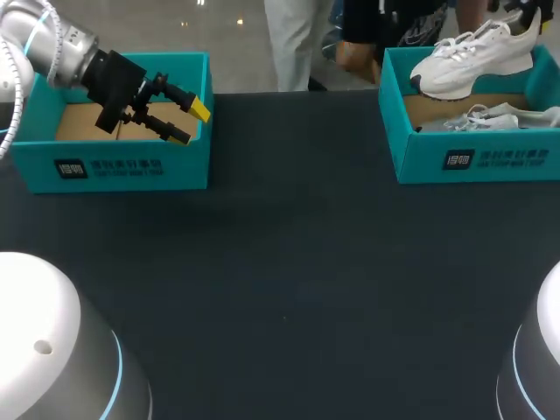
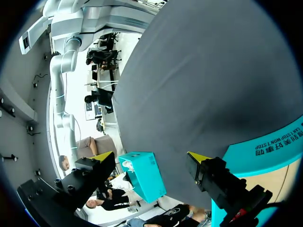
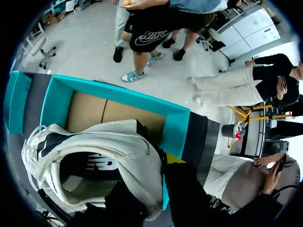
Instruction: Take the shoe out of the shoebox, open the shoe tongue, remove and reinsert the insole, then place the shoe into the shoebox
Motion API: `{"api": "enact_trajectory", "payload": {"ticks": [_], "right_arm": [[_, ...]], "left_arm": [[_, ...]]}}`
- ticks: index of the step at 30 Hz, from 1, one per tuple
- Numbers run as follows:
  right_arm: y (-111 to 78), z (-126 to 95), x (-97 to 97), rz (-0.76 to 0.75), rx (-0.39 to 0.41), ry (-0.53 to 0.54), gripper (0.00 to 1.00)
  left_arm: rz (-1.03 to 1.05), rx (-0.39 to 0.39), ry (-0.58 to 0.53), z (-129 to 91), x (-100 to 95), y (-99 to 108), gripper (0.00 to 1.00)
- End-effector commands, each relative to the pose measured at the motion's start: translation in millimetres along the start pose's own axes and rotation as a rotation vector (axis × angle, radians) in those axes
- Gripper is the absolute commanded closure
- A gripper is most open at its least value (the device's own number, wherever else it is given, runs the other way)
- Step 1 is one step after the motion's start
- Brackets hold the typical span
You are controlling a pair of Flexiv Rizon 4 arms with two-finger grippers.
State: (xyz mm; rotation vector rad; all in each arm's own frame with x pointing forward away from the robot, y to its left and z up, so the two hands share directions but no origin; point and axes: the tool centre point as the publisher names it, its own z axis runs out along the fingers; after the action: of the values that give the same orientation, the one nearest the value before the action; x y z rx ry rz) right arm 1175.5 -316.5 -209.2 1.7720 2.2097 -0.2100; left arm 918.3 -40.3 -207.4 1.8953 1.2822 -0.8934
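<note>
Currently held: a white mesh running shoe with a dark lining [image 1: 472, 57] is hanging above the right-hand teal cardboard shoebox [image 1: 472, 162], toe over the box's left wall, sole just clear of the rim.
Right gripper [image 3: 163, 163]: it is pinching the shoe's heel collar [image 3: 94, 156], one yellow-tipped finger outside the heel and the other apparently down inside the opening, over the back of that shoebox.
Left gripper [image 2: 149, 161]: its fingers are standing spread and holding nothing. It is waiting well apart from the right-hand shoebox, across the black cloth table [image 1: 289, 280] and over a second teal box [image 1: 122, 166].
Also in the box: a second pale shoe with loose laces [image 1: 494, 118] is lying on the floor of the right-hand shoebox, under the lifted one.
Slip risk: the grip is taking only the soft heel edge while the whole shoe is hanging forward of it, so I judge the shoe could rotate or slide out and drop back into the shoebox.
Snag risk: the toe is riding close to the shoebox's left wall. A sideways move before more height is gained could catch the rim and drag or tip the light box.
Handover risk: the free arm is sitting far from the shoebox, so the tongue and insole steps are depending on a stable set-down first.
</note>
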Motion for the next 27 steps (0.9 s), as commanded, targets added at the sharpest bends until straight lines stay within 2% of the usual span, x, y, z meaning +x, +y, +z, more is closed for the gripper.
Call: {"api": "enact_trajectory", "payload": {"ticks": [1, 5, 27], "right_arm": [[-7.2, -5.9, 1.2, 0.081, 0.007, -0.054, 1.00], [-11.7, -6.5, -1.7, 0.161, 0.016, -0.058, 1.00], [-12.2, -3.8, 0.6, 0.176, 0.030, -0.040, 1.00]], "left_arm": [[0.001, 0.000, 0.003, -0.5, -0.2, -0.4, 0.00], [0.001, 0.000, 0.003, -0.5, -0.2, -0.4, 0.00], [0.001, 0.000, 0.003, -0.5, -0.2, -0.4, 0.00]]}}
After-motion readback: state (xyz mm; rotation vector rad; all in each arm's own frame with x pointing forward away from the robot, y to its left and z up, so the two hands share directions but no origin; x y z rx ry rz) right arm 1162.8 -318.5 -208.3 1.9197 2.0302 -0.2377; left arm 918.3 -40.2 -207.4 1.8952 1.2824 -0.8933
